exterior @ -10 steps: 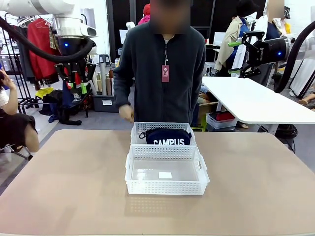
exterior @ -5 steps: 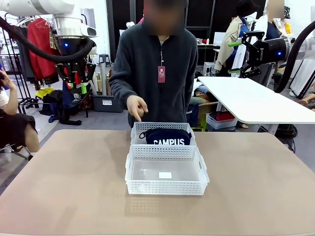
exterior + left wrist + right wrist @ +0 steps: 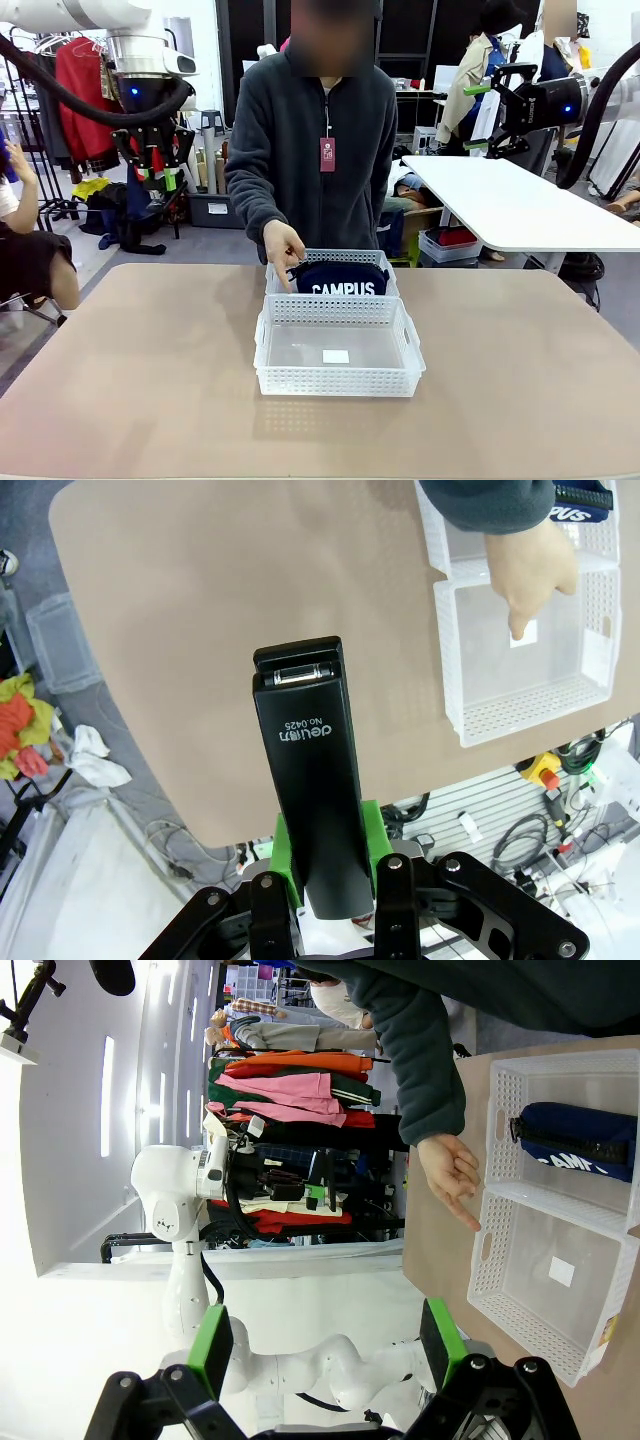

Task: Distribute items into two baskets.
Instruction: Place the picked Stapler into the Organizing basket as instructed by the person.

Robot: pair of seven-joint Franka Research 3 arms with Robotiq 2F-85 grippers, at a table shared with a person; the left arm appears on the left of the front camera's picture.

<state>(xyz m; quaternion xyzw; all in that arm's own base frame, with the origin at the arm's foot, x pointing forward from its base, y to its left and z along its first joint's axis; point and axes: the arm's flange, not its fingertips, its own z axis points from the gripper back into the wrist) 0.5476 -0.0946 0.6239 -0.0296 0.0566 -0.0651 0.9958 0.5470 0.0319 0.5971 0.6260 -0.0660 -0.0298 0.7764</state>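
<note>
My left gripper [image 3: 155,172] hangs high at the far left, off the table. In the left wrist view it [image 3: 326,852] is shut on the black stapler [image 3: 308,770], which points forward between the green pads. The two baskets stand in the table's middle, touching. The far basket [image 3: 350,256] holds the navy "CAMPUS" pouch [image 3: 342,279]. The near basket [image 3: 335,381] holds only a white label. A person's hand [image 3: 283,243] rests at the far basket's left corner, by the pouch. My right gripper [image 3: 497,105] is open, high at the far right, with nothing in it.
The person stands at the table's far edge behind the baskets. Bare tabletop [image 3: 130,370] lies on both sides of them. A white table [image 3: 520,205] stands at the back right, a clothes rack [image 3: 85,100] at the back left.
The person's hand has come down from waist height to the far basket's left corner, next to the pouch. Neither arm has moved.
</note>
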